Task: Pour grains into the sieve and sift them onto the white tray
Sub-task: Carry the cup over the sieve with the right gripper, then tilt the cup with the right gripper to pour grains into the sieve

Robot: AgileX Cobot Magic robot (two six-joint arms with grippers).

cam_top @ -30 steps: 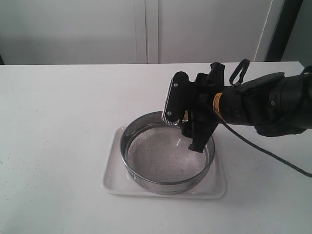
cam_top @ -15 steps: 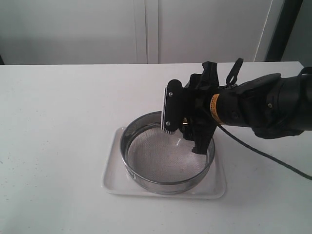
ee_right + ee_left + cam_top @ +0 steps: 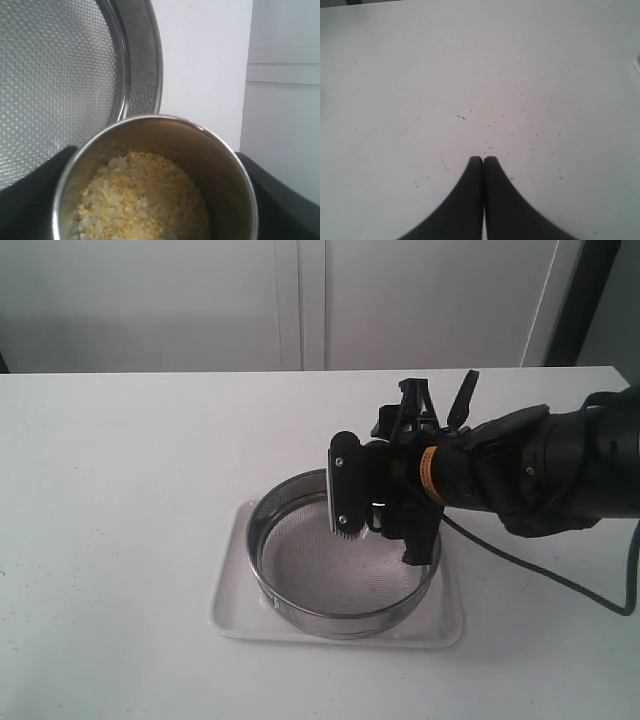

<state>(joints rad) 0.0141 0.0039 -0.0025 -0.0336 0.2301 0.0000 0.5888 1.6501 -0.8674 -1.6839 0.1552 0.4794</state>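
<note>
White table [image 3: 120,490], pale panelled wall [image 3: 150,300] behind

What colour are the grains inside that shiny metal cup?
The grains in the cup are mixed yellow and whitish; the right wrist view shows them best.

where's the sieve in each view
Exterior: sieve low centre, on the tray, under the right end effector.
Left wrist: not in it.
Right wrist: mesh and rim beyond the cup of grains.
Shared landmark: the white table.
</note>
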